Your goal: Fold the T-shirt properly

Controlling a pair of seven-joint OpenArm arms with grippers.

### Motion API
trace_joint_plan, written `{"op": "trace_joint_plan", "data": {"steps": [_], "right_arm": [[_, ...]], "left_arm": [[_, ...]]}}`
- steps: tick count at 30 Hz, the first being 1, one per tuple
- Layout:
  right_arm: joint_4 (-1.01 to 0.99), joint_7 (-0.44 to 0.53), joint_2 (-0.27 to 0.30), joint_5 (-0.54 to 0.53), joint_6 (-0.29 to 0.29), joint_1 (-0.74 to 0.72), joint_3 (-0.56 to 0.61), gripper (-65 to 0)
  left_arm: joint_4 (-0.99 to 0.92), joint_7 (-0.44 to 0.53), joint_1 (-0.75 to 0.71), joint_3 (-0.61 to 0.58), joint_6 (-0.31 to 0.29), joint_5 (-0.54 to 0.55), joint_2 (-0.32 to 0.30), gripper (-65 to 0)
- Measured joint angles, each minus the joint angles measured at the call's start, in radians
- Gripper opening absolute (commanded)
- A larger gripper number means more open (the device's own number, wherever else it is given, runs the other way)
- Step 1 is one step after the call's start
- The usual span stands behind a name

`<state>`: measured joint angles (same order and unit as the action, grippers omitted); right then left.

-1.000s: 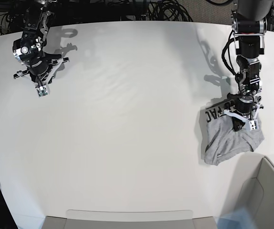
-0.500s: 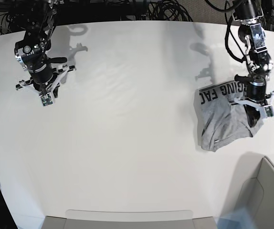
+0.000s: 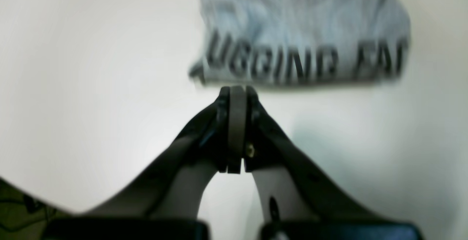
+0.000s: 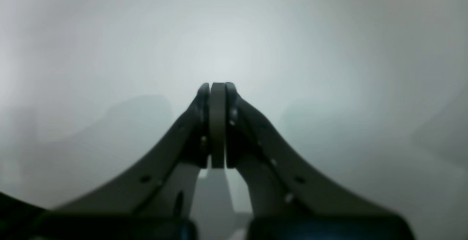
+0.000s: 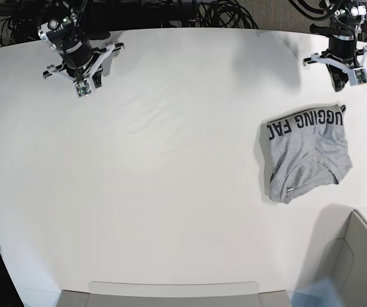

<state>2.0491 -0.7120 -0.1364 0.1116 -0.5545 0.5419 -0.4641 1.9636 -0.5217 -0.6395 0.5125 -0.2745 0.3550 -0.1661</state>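
Observation:
The grey T-shirt (image 5: 305, 153) lies folded into a small bundle at the right side of the white table (image 5: 171, 179), black lettering along its far edge. In the left wrist view the T-shirt (image 3: 303, 24) sits just beyond my left gripper (image 3: 237, 90), whose pads are pressed together with nothing between them. From the base view my left gripper (image 5: 343, 80) hovers beyond the shirt's far right corner, apart from it. Far off at the table's back left, my right gripper (image 5: 81, 89) is also shut and empty; in the right wrist view the right gripper (image 4: 217, 86) faces only bare table.
A grey box (image 5: 356, 262) stands at the front right corner, close to the shirt. A flat grey tray edge (image 5: 171, 291) runs along the front. Cables (image 5: 222, 13) lie behind the table's rear edge.
My left gripper has lifted off the shirt and pulled away toward the back right. The shirt now lies free. My right arm has also retreated toward the back.

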Motion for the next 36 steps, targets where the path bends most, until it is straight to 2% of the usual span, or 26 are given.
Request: {"op": "trace_joint_plan", "data": {"steps": [2, 4, 7, 10, 12, 14, 18, 21, 23, 24, 26, 29, 32, 36], "right_arm": [[0.000, 0.138, -0.028, -0.012, 0.000, 0.091, -0.013, -65.0], [0.000, 0.220, -0.024, -0.038, -0.003, 0.171, -0.010, -65.0], [-0.002, 0.263, -0.020, -0.145, -0.003, 0.276, -0.019, -65.0], [-0.002, 0.311, -0.022, -0.258, -0.003, 0.361, -0.053, -65.0], [-0.015, 0.303, -0.022, -0.299, -0.003, 0.394, -0.077, -65.0], [-0.034, 0.306, -0.022, -0.300, -0.003, 0.412, -0.096, -65.0], [-0.110, 0.325, -0.024, -0.249, -0.004, 0.412, -0.123, -65.0], [-0.203, 0.448, -0.016, -0.175, -0.003, 0.412, -0.133, -65.0], [-0.275, 0.535, -0.019, -0.131, -0.003, 0.412, -0.133, -65.0], [-0.321, 0.591, -0.020, -0.120, -0.003, 0.411, -0.131, -65.0], [-0.416, 0.646, -0.024, -0.085, -0.003, 0.406, -0.132, -65.0], [-0.565, 0.753, -0.019, -0.060, -0.003, 0.390, -0.133, -65.0], [-0.716, 0.828, -0.001, -0.013, -0.001, 0.337, -0.138, -65.0], [-0.930, 0.912, 0.051, 0.037, -0.003, 0.250, -0.136, -65.0]], "left_arm": [[0.002, 0.039, -0.060, 0.000, 0.004, -0.007, -0.001, -65.0], [-0.002, 0.069, -0.116, 0.000, 0.008, -0.007, -0.002, -65.0], [-0.001, 0.134, -0.190, 0.000, 0.007, -0.010, 0.018, -65.0], [-0.003, 0.136, -0.243, -0.010, -0.003, -0.004, 0.033, -65.0], [-0.012, 0.162, -0.278, -0.017, -0.002, -0.007, 0.029, -65.0], [-0.031, 0.160, -0.294, -0.022, -0.040, -0.009, 0.037, -65.0], [-0.071, 0.158, -0.294, 0.001, -0.135, -0.012, 0.145, -65.0], [-0.111, 0.160, -0.291, 0.053, -0.172, -0.018, 0.215, -65.0], [-0.141, 0.166, -0.293, 0.087, -0.184, -0.068, 0.248, -65.0], [-0.161, 0.182, -0.293, 0.105, -0.206, -0.089, 0.267, -65.0], [-0.211, 0.253, -0.291, 0.117, -0.245, -0.152, 0.304, -65.0], [-0.324, 0.374, -0.287, 0.100, -0.281, -0.181, 0.305, -65.0], [-0.473, 0.431, -0.274, 0.098, -0.260, -0.193, 0.305, -65.0], [-0.684, 0.484, -0.203, 0.105, -0.256, -0.200, 0.305, -65.0]]}}
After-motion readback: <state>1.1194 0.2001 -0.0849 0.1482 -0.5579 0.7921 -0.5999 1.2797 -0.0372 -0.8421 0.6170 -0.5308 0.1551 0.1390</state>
